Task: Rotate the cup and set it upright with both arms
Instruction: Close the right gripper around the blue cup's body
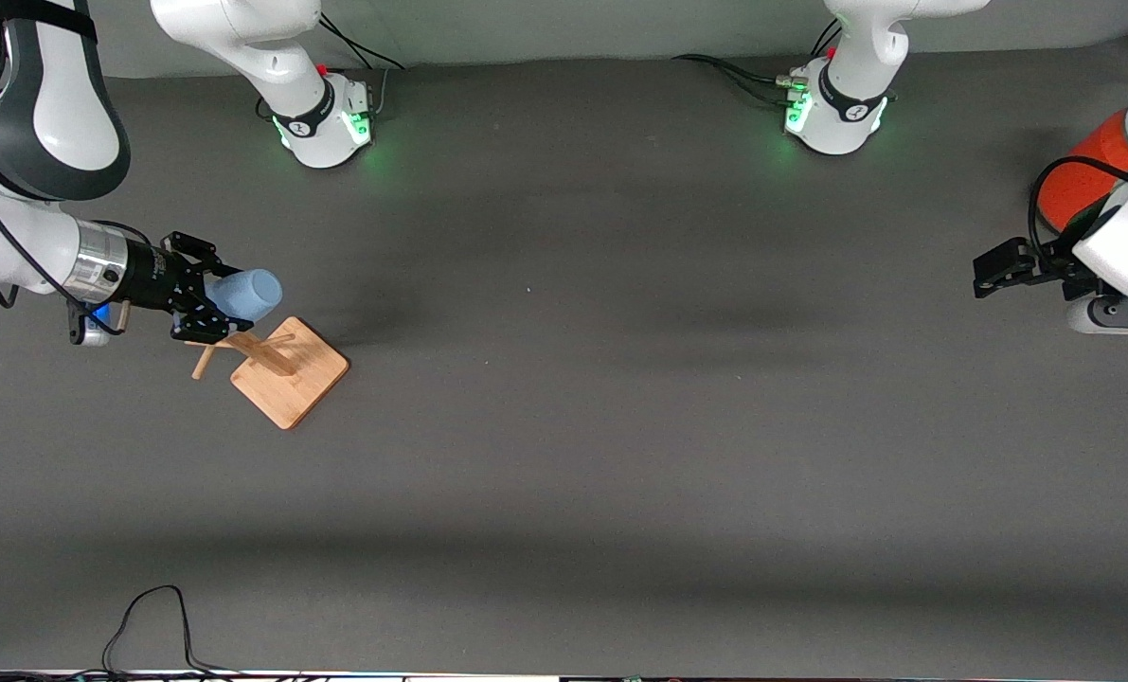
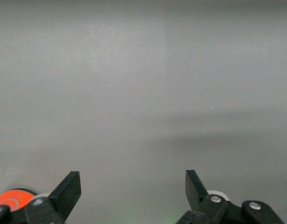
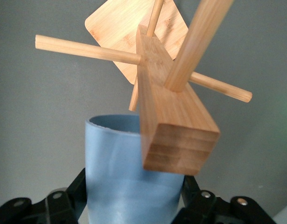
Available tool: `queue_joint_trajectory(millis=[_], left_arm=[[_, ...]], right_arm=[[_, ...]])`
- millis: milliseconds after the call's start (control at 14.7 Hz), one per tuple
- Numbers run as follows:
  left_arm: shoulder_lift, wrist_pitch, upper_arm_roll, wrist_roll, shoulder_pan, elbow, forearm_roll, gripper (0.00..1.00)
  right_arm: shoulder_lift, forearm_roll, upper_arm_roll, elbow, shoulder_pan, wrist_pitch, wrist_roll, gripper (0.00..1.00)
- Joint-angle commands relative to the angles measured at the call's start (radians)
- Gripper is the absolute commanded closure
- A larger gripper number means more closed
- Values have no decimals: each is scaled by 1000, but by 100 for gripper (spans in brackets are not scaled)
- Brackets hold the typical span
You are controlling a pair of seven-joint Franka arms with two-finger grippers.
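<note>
The pale-blue cup (image 1: pixel 249 293) is held on its side in my right gripper (image 1: pixel 218 298), which is shut on it. It hangs over the pegs of a wooden rack (image 1: pixel 291 371) at the right arm's end of the table. In the right wrist view the cup (image 3: pixel 127 179) sits between the fingers of the right gripper (image 3: pixel 134 189), with its open rim pointing away from the gripper. The rack's post (image 3: pixel 174 126) is close against the rim. My left gripper (image 1: pixel 988 275) is open and empty, waiting at the left arm's end; the left wrist view shows its gripper (image 2: pixel 133 183) over bare table.
A big orange can (image 1: pixel 1089 166) with a grey lid stands beside the left gripper and also shows in the left wrist view (image 2: pixel 10 198). The rack has a square bamboo base (image 3: pixel 134 28) and thin pegs (image 3: pixel 85 49). A black cable (image 1: pixel 147 620) lies at the table's near edge.
</note>
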Motion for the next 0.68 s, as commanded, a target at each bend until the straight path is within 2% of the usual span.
queue_joint_trajectory(millis=[0,408,611], left_arm=[[5,-1,-1,10,1,17,-2,0],[5,-1,-1,10,1,17,-2,0],[5,-1,-1,10,1,17,-2,0]], right_arm=[[-17,24,-3,-1,7,2,5,45],[-21,30,6,105,15,-73,29,44],[-27,66,27,141,45,-74,52,43]])
